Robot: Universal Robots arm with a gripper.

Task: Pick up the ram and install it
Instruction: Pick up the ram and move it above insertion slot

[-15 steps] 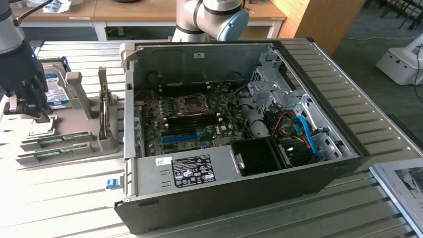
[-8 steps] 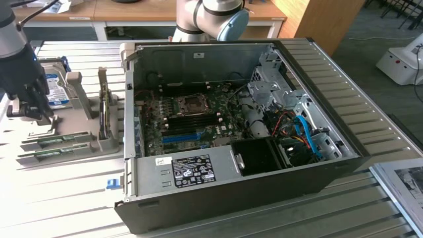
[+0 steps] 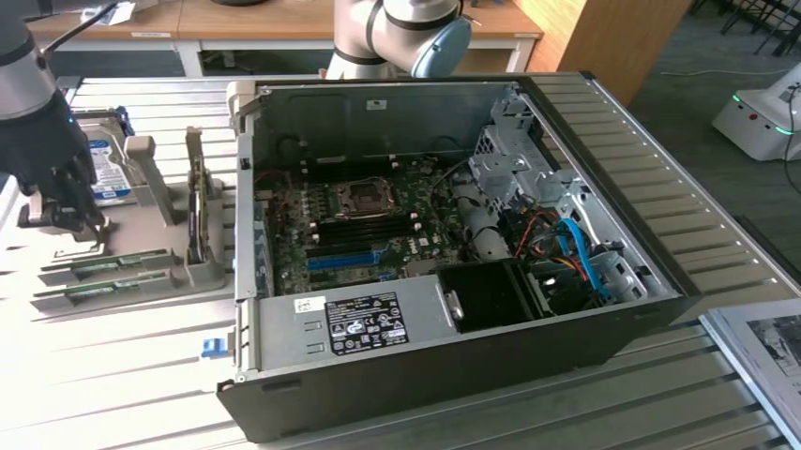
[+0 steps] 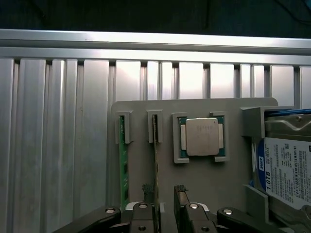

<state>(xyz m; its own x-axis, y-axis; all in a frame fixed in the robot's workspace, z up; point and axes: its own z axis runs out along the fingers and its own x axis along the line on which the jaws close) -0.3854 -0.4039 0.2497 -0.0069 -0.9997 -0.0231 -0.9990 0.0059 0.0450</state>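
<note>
Ram (image 4: 156,160) on edge in grey tray (image 4: 214,179) slot, processor (image 4: 202,136) in its recess, tool (image 4: 164,191) spread open astride ram

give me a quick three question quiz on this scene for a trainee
1. True or false: the gripper is lifting one of the ram sticks.
2. What sits in the holder between the ram sticks and the hard drive? A) fan B) processor chip C) cable
3. Fill in: the computer case's upward side is ____.
Key: 1 false, both stand in the holder; 2 B; 3 open.
</note>
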